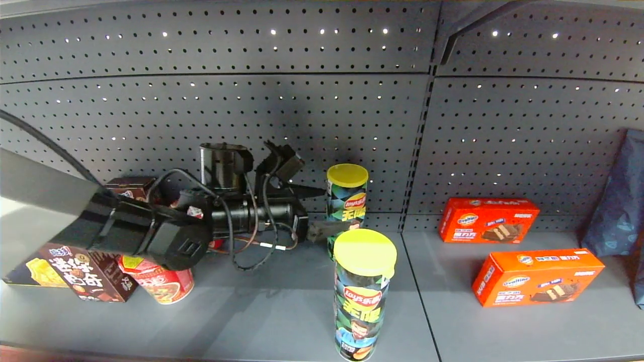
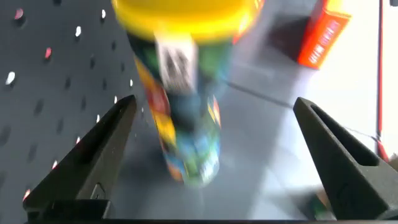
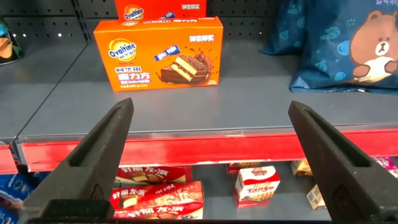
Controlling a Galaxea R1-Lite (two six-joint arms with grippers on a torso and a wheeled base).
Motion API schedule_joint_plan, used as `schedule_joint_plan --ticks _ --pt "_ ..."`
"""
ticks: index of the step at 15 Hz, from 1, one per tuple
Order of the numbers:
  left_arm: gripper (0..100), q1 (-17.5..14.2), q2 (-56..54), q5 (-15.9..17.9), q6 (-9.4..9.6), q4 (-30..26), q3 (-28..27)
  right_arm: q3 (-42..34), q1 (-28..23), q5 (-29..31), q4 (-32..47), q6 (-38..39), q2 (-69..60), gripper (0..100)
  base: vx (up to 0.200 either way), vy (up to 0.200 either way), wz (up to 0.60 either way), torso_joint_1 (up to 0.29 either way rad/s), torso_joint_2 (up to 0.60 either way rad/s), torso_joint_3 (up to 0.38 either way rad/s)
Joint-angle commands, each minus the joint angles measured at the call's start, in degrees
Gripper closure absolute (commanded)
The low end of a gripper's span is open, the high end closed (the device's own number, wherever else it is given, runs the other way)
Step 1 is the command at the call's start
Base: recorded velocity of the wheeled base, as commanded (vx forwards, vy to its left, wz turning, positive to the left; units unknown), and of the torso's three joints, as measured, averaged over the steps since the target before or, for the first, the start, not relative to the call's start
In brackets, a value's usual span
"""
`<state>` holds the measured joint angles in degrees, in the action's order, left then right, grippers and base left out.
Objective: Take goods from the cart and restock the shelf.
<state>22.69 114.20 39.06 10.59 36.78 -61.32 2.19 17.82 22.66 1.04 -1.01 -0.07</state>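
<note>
We see the left gripper (image 2: 214,104) with its jaws spread wide. A chip can (image 2: 183,106) with a yellow lid (image 2: 180,18) stands between them (touching neither, and blurred). Behind it are the pegboard wall (image 2: 50,62), the grey shelf (image 2: 267,155) and an orange box (image 2: 323,37).

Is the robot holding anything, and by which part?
Nothing is held: the left gripper is open, not touching the chips can; the right gripper is open and empty.

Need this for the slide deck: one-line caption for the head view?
Left end effector open toward the rear chip can on the shelf, a second can standing in front.
</note>
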Motion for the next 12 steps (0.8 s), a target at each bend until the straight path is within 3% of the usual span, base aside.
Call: schedule_joint_plan --ticks 1,4,5,6,7,8,9,10,12 --pt "0 -3.44 -12.95 -0.12 0.92 2.95 13.59 0.00 0.02 0.01 0.02 0.13 0.07 0 0.000 0.000 0.00 0.000 0.00 0.000" --pt "0 -8.01 -24.55 -1.44 0.57 6.90 26.51 2.46 0.28 -4.47 0.81 -2.50 0.42 0 0.000 0.000 0.00 0.000 0.00 0.000" --pt "0 -10.03 -28.77 -1.88 0.22 6.99 29.15 9.14 0.37 -7.28 0.99 -4.35 7.63 0 0.000 0.000 0.00 0.000 0.00 0.000" --pt "0 -10.47 -29.74 -2.06 0.13 6.99 29.68 10.81 0.37 -7.81 0.72 -4.26 9.74 0 0.000 0.000 0.00 0.000 0.00 0.000" --pt "0 -12.14 -35.98 -5.13 -1.45 6.46 32.67 24.26 0.72 -14.05 -0.42 -3.65 25.65 0 0.000 0.000 0.00 0.000 0.00 0.000" --pt "0 -11.79 -38.44 -8.74 -2.60 6.38 33.90 28.92 0.81 -16.95 -0.68 -3.82 32.33 0 0.000 0.000 0.00 0.000 0.00 0.000" --pt "0 -11.44 -39.76 -11.20 -3.04 6.20 34.51 30.76 0.81 -18.09 -0.77 -4.00 35.84 0 0.000 0.000 0.00 0.000 0.00 0.000" --pt "0 -10.38 -41.96 -17.09 -3.04 4.88 35.48 32.96 2.22 -18.53 -3.06 -3.82 43.14 0 0.000 0.000 0.00 0.000 0.00 0.000" --pt "0 -8.10 -44.33 -25.52 -2.95 1.54 35.83 32.35 8.02 -17.30 -6.49 -3.29 50.52 0 0.000 0.000 0.00 0.000 0.00 0.000"
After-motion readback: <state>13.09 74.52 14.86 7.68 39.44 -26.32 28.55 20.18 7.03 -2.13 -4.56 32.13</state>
